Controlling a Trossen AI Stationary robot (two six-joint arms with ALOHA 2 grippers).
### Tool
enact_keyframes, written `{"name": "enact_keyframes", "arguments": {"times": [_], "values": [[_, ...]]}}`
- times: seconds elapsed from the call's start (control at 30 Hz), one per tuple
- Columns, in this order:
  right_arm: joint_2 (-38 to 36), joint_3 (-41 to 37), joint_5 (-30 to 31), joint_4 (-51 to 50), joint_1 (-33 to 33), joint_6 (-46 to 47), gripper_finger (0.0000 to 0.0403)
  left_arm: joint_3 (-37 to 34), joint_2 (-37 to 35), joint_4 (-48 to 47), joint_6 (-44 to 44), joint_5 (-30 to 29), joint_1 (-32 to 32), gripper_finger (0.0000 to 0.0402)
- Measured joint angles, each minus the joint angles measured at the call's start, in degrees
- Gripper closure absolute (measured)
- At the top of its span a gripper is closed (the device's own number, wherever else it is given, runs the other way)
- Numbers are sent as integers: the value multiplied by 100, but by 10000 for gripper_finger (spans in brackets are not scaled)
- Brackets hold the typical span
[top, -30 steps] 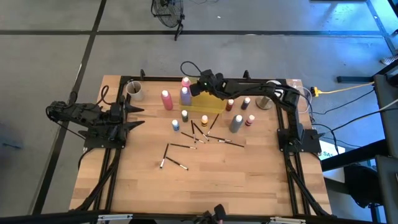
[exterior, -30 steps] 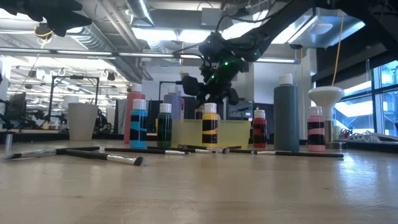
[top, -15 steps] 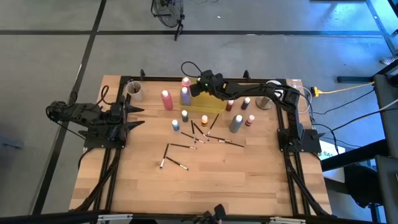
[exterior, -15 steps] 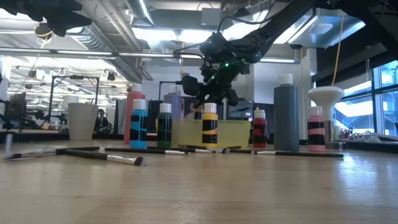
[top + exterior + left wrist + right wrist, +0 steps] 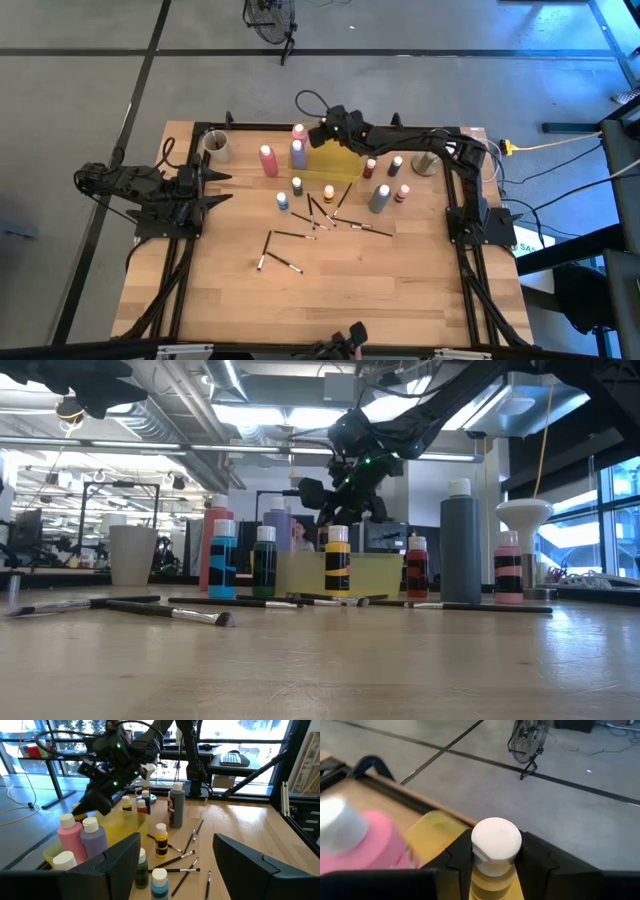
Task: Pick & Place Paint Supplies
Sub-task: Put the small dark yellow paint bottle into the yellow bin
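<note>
the wooden table carries both arms. the right arm reaches from its base at the table's right edge across the far side, stretched nearly level, its wrist raised above the translucent yellow tray. the right gripper hangs over the tray's far corner with its fingers closed part-way on a small yellow paint bottle, gripping it just under the white cap; the bottle is upright and lifted off the table.

the left arm lies folded at the table's left edge, and the left gripper is pointed toward the middle with its fingers spread wide and nothing between them.

inside the tray at its left end stand a light pink bottle and the purple bottle, with a darker pink bottle beside the tray, the grey bottle on the other side. small capped bottles stand in front of the tray, and thin brushes lie scattered nearer the table's middle.
</note>
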Motion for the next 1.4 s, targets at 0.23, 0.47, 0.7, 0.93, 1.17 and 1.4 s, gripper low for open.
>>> {"name": "enact_keyframes", "arguments": {"times": [0.23, 0.47, 0.7, 0.93, 1.17, 1.4], "values": [[-6, 0, -205, -168, -83, 163, 288, 0, 0, 0, 0, -1, 0, 155], [-6, 0, -201, -257, -95, 179, 288, 0, 0, 0, 2, -36, 0, 155], [-4, 0, -199, -413, -95, 61, 288, 0, 2, 0, 2, -44, 0, 155], [-4, 0, -84, -569, -93, -123, 288, 0, 2, 0, 46, -48, 0, 155], [-2, 0, -118, -711, -95, -364, 288, 0, 2, -6, 50, -48, 0, 155], [-2, 0, -140, -762, -95, -408, 288, 0, 2, -22, 50, -48, 0, 155]]}}
